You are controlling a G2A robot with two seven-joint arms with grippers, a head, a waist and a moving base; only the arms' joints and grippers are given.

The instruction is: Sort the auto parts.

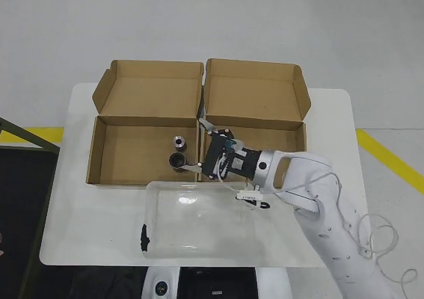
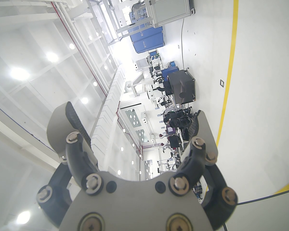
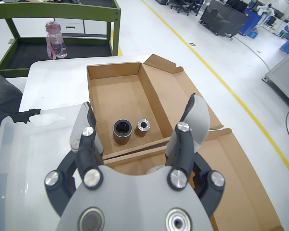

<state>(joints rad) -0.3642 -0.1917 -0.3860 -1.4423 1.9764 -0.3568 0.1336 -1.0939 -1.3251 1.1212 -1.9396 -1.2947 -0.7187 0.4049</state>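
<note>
Right pincer (image 3: 140, 100): spread wide with nothing between the fingers, hanging over the seam where the two cardboard boxes meet.
Auto parts: a dark sleeve (image 3: 121, 132) and a silver bushing (image 3: 142, 128) stand upright, just beside each other, on the floor of the left box (image 1: 129, 153), just ahead of the fingertips.
Right box (image 1: 290, 138): under the pincer's palm. The wrist view shows a pale rounded shape (image 3: 156, 169) there, perhaps another part. In the top view the arm covers it.
Clear bin (image 1: 197, 224): beside the pincer, on the robot's side.
Left pincer (image 2: 134, 111): spread, empty, aimed roughly level across the hall.
</note>
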